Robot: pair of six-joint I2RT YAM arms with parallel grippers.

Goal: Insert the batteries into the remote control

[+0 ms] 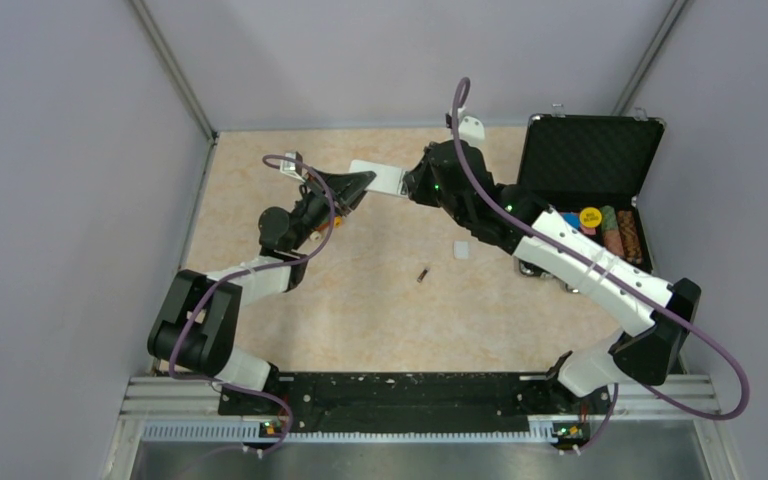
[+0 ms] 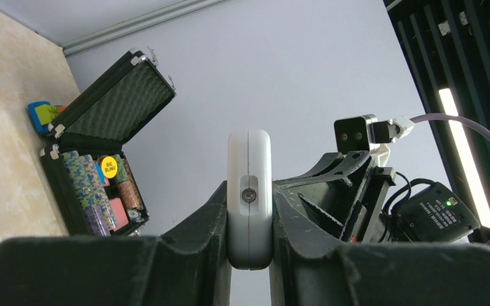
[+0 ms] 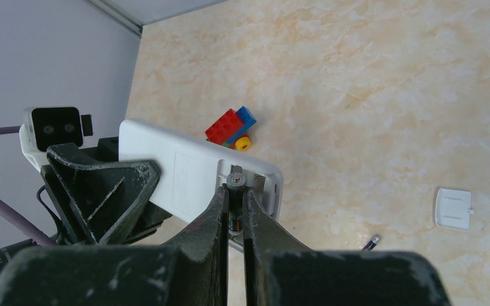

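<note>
My left gripper (image 1: 360, 184) is shut on the light-grey remote control (image 1: 378, 177) and holds it above the table at the back; in the left wrist view its edge (image 2: 249, 191) stands between my fingers. My right gripper (image 3: 235, 194) is shut on a battery (image 3: 234, 213), its tip at the remote's (image 3: 185, 169) open battery bay. The right gripper (image 1: 412, 185) meets the remote's right end in the top view. A second battery (image 1: 423, 274) lies loose on the table; it also shows in the right wrist view (image 3: 371, 242).
The remote's small white battery cover (image 1: 462, 249) lies on the table, also in the right wrist view (image 3: 453, 208). An open black case (image 1: 588, 160) with poker chips stands at the back right. A toy-brick train (image 3: 233, 128) sits under my left arm.
</note>
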